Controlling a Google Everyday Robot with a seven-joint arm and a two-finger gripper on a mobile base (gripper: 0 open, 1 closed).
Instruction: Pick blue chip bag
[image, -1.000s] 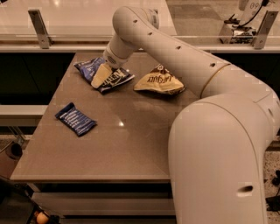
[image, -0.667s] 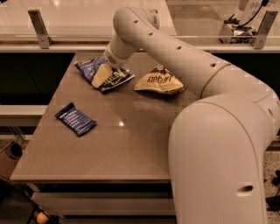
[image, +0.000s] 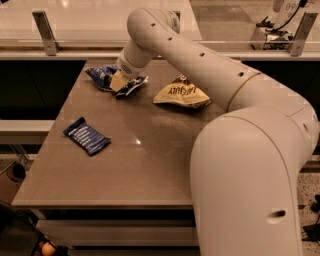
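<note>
The blue chip bag (image: 101, 75), crinkly and glossy with white lettering, is at the far left of the brown table (image: 150, 150). My gripper (image: 120, 81) comes down on the bag's middle from the right and is shut on it. A tan finger pad shows against the blue foil, and the bag's right end (image: 135, 85) bunches up beside it. The bag's left end still seems to rest on the table. My white arm (image: 200, 60) arches over the table from the lower right.
A tan-and-brown chip bag (image: 181, 93) lies just right of the gripper. A flat dark-blue packet (image: 86, 136) lies near the left edge. A glass rail with metal posts (image: 45, 32) runs behind the table. The arm's large base (image: 250, 190) hides the right front.
The gripper has closed, and the blue chip bag has bunched up and shifted with it. The other two packets have not moved.
</note>
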